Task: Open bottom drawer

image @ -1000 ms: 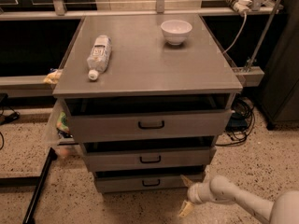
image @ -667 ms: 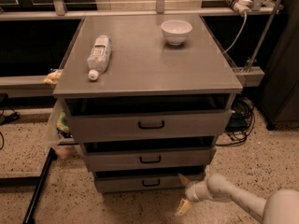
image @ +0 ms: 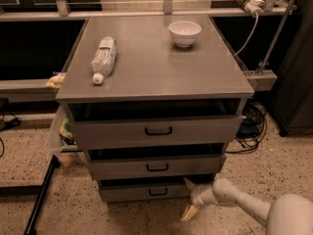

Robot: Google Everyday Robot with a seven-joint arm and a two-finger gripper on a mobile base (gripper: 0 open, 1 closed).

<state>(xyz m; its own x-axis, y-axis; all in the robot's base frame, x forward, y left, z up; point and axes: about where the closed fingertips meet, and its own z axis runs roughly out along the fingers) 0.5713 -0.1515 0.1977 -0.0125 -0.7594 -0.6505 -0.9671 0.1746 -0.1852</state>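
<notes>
Fingers (image: 190, 212) were tan, wedge-shaped and spread apart. Upper tip sat by the right end of the bottom drawer (image: 142, 192), contact unclear; lower tip was over the speckled floor (image: 122, 219). Gripper (image: 189, 198) was low, centre-right of frame. Smooth white arm (image: 244, 207) extended from the lower right corner, nearly level. Drawer had a flat grey metal front and a small black loop handle (image: 158, 192), lowest of three under the grey worktop (image: 156, 67).
</notes>
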